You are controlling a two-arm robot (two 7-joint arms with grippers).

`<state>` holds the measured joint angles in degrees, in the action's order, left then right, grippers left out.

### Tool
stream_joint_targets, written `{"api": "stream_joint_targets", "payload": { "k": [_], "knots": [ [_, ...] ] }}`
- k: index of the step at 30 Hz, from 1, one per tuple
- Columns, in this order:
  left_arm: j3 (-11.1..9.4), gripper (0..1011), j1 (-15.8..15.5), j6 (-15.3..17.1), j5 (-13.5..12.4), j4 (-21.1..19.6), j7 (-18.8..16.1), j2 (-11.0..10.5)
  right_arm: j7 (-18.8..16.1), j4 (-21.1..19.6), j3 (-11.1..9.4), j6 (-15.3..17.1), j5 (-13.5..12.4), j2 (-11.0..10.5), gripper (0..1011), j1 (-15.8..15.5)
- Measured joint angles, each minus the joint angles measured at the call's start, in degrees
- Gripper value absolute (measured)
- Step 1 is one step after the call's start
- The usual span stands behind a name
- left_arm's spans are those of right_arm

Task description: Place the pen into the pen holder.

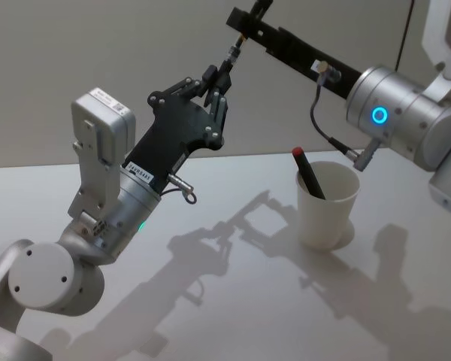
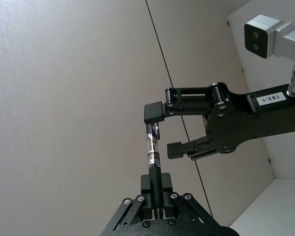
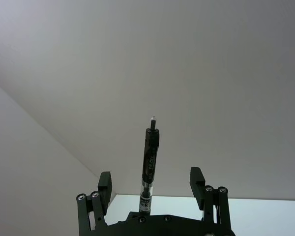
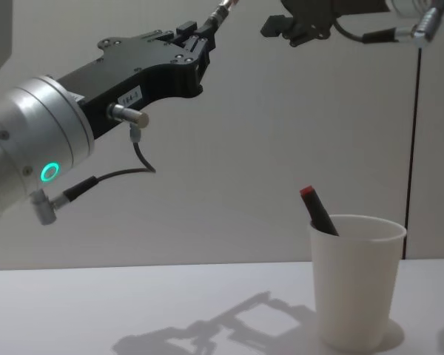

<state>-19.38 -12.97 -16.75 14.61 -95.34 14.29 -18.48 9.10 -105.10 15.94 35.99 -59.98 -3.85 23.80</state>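
Nearest first. My left gripper [image 2: 155, 195] is clamped tight on the dark end of the slim black-and-clear plastic pen [image 2: 153, 156]. The pen sticks straight out past its fingertips, high in the air.

Just beyond that free end is my right gripper [image 2: 167, 132], jaws spread wide. In the left wrist view one of its black fingers [image 2: 154, 113] sits right at the pen's far end and the other hangs off to the side. In the right wrist view the pen runs up the middle of the gap and touches neither pad. So I can't say for sure that the pen is properly inside the gap.

I read this as a mid-air hand-off, left to right, with the second grip not yet taken.

Farther off, well below both grippers, the plain white tapered paper cup [image 1: 328, 210] stands upright on the pale tabletop [image 1: 210, 293]. A black marker with a red cap [image 1: 307, 167] leans inside it.

Next I'd centre the right gripper's fingers around the free end and close firmly. Only then would I open the left. After that I'd carry the pen over the cup's rim, tip it nose-down, and lower it beside the marker gently, because that light cup looks easy to topple.
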Motion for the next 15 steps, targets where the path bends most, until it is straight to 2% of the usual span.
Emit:
{"api": "stream_joint_targets", "payload": {
  "k": [15],
  "knots": [
    [0.0, 121, 0.0, 0.0, 0.0, 0.0, 0.0, 0.0, -0.03, 1.27, 0.47, -2.55, -0.76, 0.17, 1001, 0.86]
  ]
}}
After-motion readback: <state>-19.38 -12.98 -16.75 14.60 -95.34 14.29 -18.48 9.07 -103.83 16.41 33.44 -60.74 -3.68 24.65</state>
